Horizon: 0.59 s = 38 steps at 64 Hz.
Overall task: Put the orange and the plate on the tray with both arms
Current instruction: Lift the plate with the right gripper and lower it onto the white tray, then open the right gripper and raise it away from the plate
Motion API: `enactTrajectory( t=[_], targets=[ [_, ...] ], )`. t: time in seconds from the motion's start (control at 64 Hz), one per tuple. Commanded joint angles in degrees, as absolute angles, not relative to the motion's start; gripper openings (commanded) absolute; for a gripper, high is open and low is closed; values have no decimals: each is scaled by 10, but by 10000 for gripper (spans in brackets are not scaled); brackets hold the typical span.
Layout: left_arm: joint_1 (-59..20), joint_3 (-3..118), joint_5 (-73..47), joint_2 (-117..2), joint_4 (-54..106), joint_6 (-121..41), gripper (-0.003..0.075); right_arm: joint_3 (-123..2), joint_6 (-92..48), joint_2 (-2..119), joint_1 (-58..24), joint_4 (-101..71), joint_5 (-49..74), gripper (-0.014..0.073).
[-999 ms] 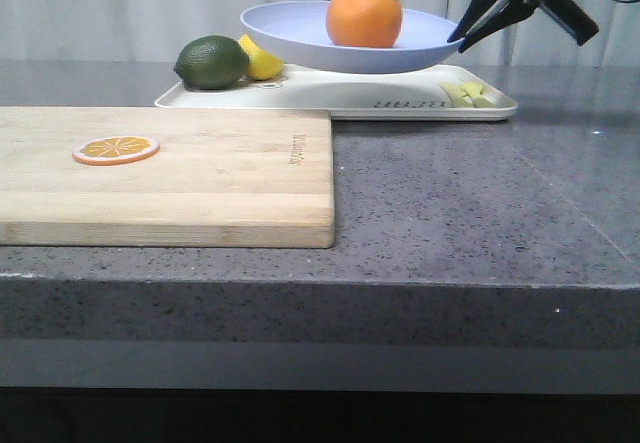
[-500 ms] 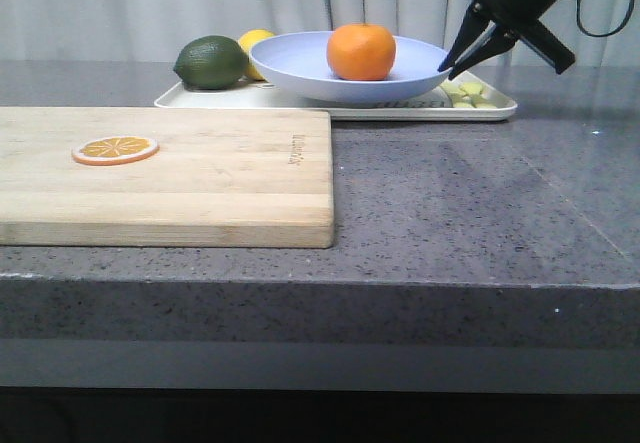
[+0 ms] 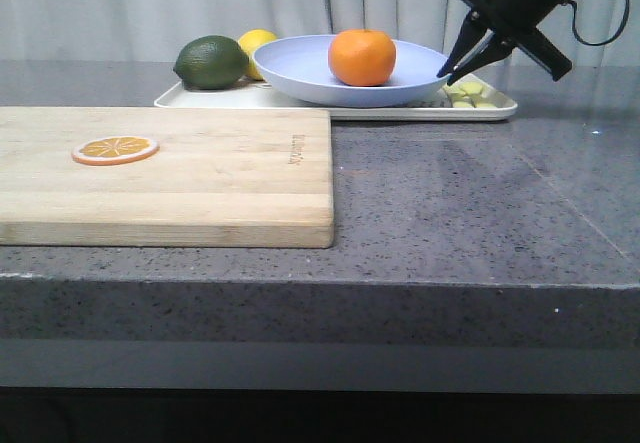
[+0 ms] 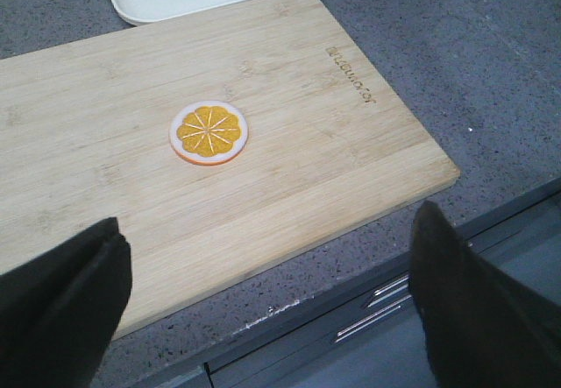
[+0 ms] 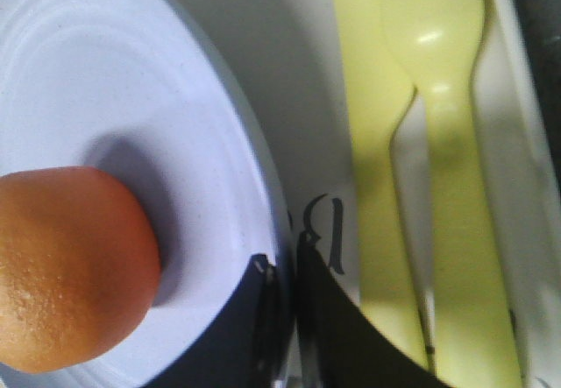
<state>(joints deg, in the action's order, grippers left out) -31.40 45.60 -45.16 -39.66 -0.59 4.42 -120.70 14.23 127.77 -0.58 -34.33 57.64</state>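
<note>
The orange (image 3: 362,57) sits in the pale lavender plate (image 3: 300,68). The plate lies low over the white tray (image 3: 200,98) at the back of the counter and seems to rest on it. My right gripper (image 3: 447,71) is shut on the plate's right rim. Up close in the right wrist view, the gripper (image 5: 285,270) has one finger inside the plate (image 5: 131,99) and one outside, beside the orange (image 5: 66,265). My left gripper (image 4: 270,226) hangs open and empty above the counter's front edge, out of the front view.
A dark green avocado (image 3: 211,62) and a lemon (image 3: 256,43) lie on the tray's left end. Yellow plastic cutlery (image 5: 438,143) lies at its right end. A wooden cutting board (image 3: 220,178) with an orange slice (image 3: 115,149) fills the front left.
The plate with the orange has come down from a raised, tilted hold to lie level over the tray. My right gripper came down with it. The left arm shows no earlier frame.
</note>
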Motion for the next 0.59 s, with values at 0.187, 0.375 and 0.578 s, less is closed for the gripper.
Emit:
enactTrajectory(
  t=[0.187,0.375,0.578],
  targets=[
    [-314,470,-410,-394,0,45,618,-1230,144,1236,-5,-376,534,-65],
    [-314,470,-410,-394,0,45,618,-1230,144,1236,-5,-376,517,-62],
    [-314,470,-410,-394,0,45,618,-1230,144,1236,-5,-372,514,56]
  ],
)
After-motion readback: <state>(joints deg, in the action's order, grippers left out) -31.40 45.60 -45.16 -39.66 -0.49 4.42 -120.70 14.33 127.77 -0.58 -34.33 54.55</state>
